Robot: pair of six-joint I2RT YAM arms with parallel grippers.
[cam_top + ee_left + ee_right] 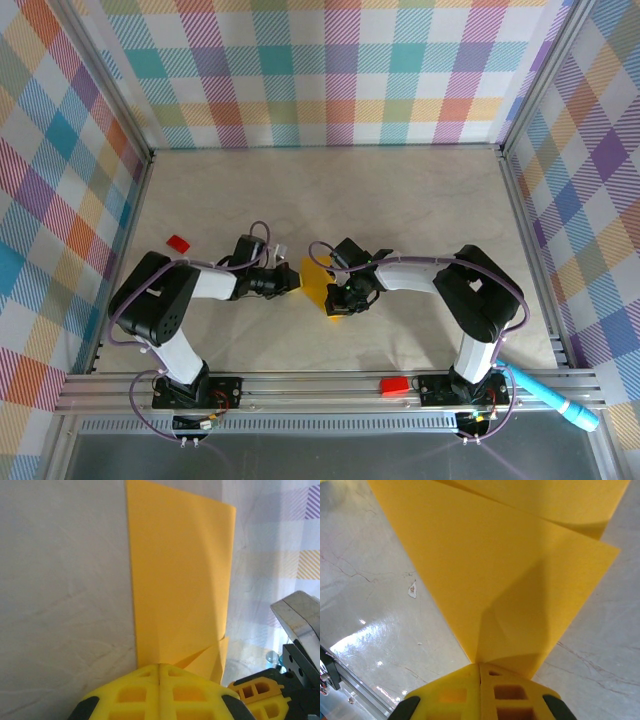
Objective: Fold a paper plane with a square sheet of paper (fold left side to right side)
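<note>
square sheet of paper point(316, 284) is mid-tabletop point(400, 200), right between the two pincer tips.

left pincer point(159, 666): clenched, jaws flush. The paper's near edge runs in under its tips. Can't tell if it's pinching or just pressing.

right pincer point(480, 664): clenched on a corner of the sheet. The paper tapers straight into the seam between the fingers, and that flap is low at the tabletop, with a shadow on the paper itself.

arms: both elbows bent, forearms reaching inward toward each other. The right tip sits slightly nearer the bases than the left.

paper: yellow-orange, partly folded. Right wrist view shows two overlapping layers with a diagonal edge. Left wrist view shows a long flat panel with a small folded triangle by the tips.
</note>
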